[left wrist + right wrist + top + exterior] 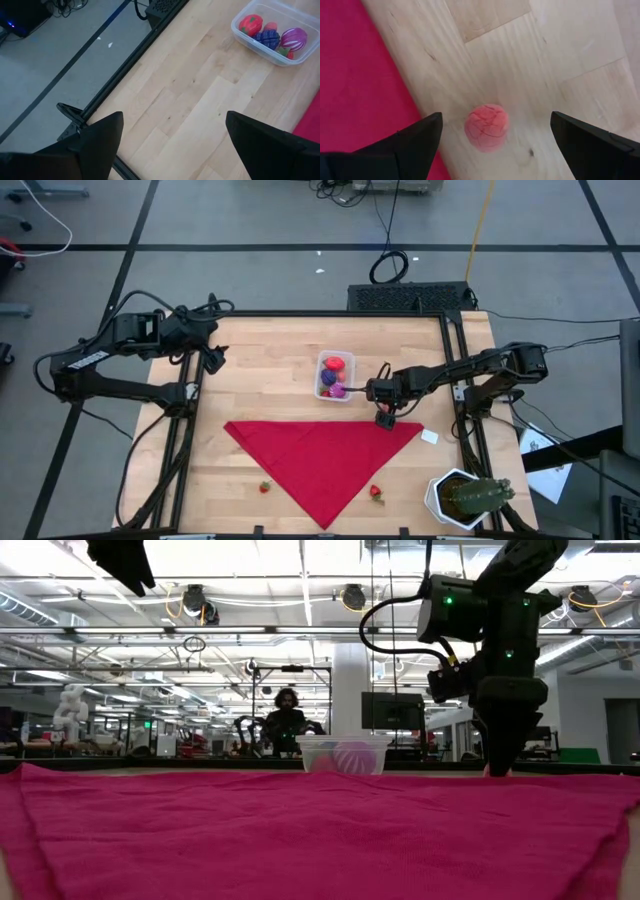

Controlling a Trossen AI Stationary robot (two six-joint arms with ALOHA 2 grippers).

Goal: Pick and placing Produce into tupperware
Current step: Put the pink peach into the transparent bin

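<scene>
I have the right gripper (385, 418) low over the wood table (260, 370), just right of the tupperware (335, 375) and at the far edge of the red cloth (325, 460). Its fingers (415, 145) stand wide apart with nothing between them yet. Through the right wrist camera a pinkish round produce piece (487, 127) sits on bare wood straight below the gap, just beside the cloth's edge, not touched.

The tupperware is near the table's middle, toward the far side. Inside it I see a red piece (250, 23), a dark purple one (267, 38) and a magenta one (294, 37), packed together. In the low view the tub (343, 754) shows just beyond the cloth, upright, with the right arm coming down to its right.

Two small red pieces are still out on the table near the near edge: one (264, 487) left of the cloth's tip, one (376, 492) right of it, both just off the cloth.

The left gripper (214, 360) waits at the far left of the table, raised, fingers (100, 137) spread and empty, well apart from the tub.

A potted cactus (470, 496) stands at the near right corner. A small white tag (430, 436) lies right of the cloth. A person (286, 720) sits in the room behind.
</scene>
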